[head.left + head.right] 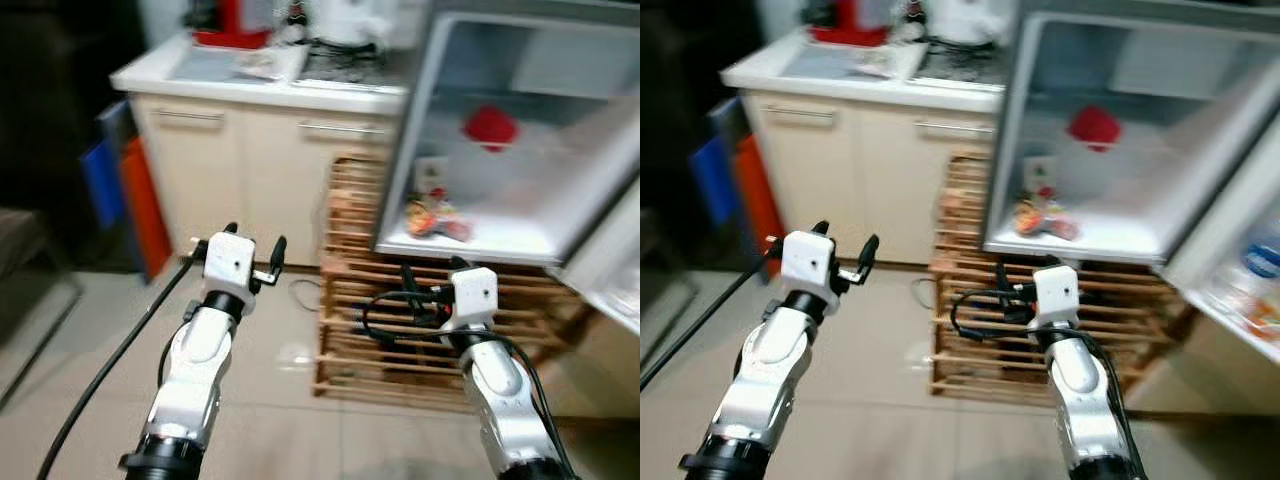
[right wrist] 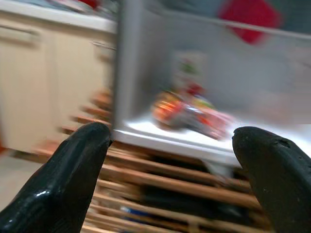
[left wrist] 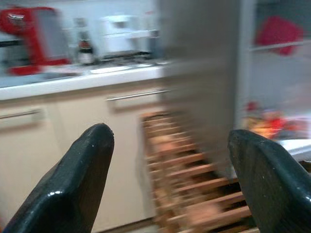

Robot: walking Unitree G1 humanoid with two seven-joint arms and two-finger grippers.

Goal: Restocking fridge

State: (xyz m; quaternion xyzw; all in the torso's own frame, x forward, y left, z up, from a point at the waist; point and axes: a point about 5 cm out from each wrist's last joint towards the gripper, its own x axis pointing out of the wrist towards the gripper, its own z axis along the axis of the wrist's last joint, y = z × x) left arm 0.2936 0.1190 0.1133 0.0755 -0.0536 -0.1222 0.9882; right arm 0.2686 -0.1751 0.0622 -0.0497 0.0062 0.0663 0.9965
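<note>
Both claws are hanging spread and holding nothing: the left gripper is pointing at the cabinet, the right gripper at the wooden pallet under the fridge. Farther right, the fridge is standing open, with a red item on its shelf and colourful packets on its floor. Its door is swinging out at the right. Judging from the blur, advancing now risks clipping the pallet or door.
</note>
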